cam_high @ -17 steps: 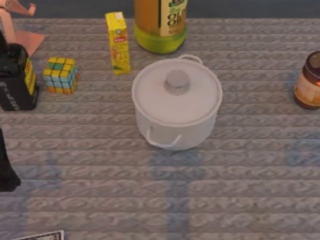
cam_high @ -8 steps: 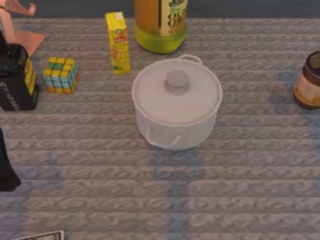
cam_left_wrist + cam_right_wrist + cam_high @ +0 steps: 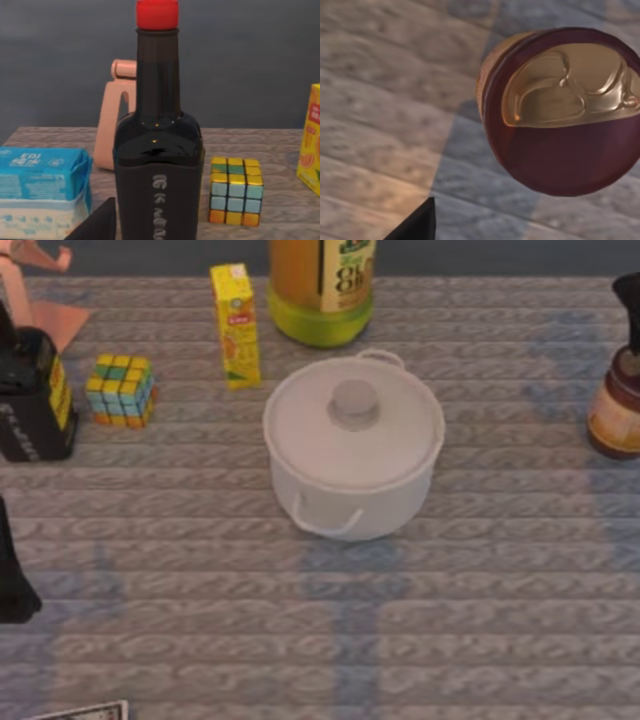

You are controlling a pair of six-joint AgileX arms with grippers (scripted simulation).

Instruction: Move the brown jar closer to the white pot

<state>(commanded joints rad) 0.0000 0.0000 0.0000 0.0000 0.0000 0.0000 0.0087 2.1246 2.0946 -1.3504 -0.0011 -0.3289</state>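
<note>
The brown jar stands upright at the far right edge of the table, well apart from the white pot, which sits near the middle with its lid on and one loop handle facing the near side. A dark part of the right arm shows at the top view's right edge, just above and beyond the jar. The right wrist view looks almost straight down on the jar's dark red top, so the right gripper hangs over it; only a dark corner of one finger shows, and I cannot tell whether the fingers are apart or together. Nothing appears to touch the jar.

The left arm sits at the left edge of the table, on the near side, with only a dark piece of it showing. I cannot tell its finger state either.

Beyond the pot stand a big yellow-green bottle and a yellow juice carton. Further left are a colour cube and a dark sauce bottle with a red cap.
</note>
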